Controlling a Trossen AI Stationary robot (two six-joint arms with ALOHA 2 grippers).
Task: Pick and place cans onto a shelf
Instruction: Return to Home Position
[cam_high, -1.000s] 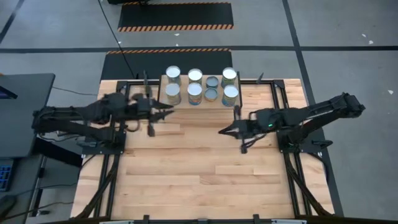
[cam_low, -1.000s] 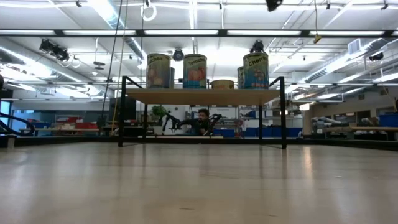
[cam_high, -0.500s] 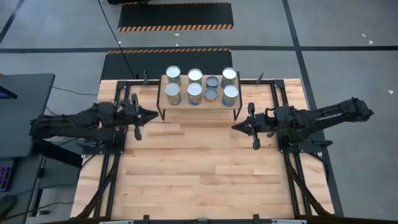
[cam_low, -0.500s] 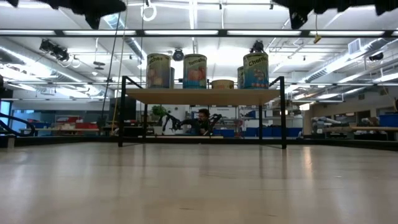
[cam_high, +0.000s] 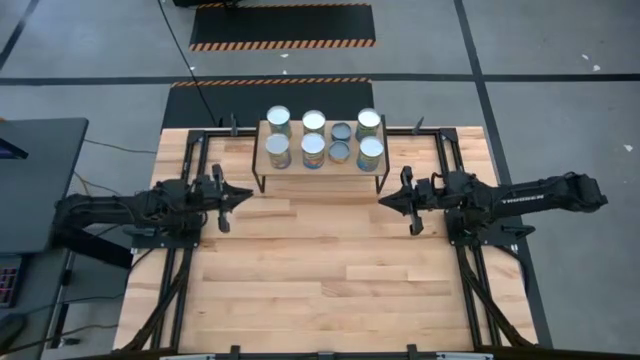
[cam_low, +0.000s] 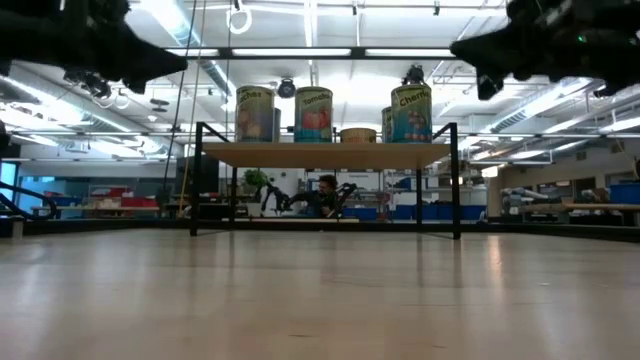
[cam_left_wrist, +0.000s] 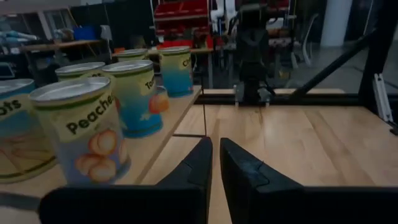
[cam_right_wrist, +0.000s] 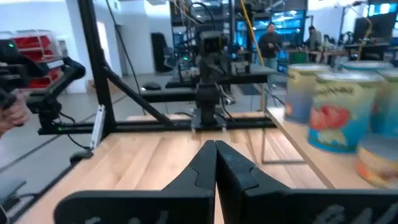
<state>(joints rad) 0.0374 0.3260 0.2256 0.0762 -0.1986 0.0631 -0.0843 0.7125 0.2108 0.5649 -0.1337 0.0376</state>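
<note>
**All the cans are up, and I am going home**

A moment ago my left gripper (cam_high: 243, 193) was close to the front left corner of the shelf (cam_high: 296, 133). My right gripper (cam_high: 385, 200) was farther out over the table (cam_high: 320, 280). Now both have pulled back to their own sides. They hang over the wood, well apart from the shelf, and point at each other across the table.

Both hold nothing. My right fingers are pressed together. My left fingers are almost together, with only a thin slit between them.

The cans (cam_high: 313, 146) all stand on the shelf, in two rows of four. I count six with bright tops and two smaller ones with dull tops. No can is on the table. So I think the putting away is done, and only parking my arms is left.

Some things are hard to see. In the low view the front cans hide most of the back ones. My grippers there are just dark shapes, cut off by the top edge. In my left wrist view the Peaches can (cam_left_wrist: 84, 134) is nearest, and the can beside it is cut off at the edge. I cannot read most of the other labels. Far behind the shelf there is a person, too small to tell much about.
</note>
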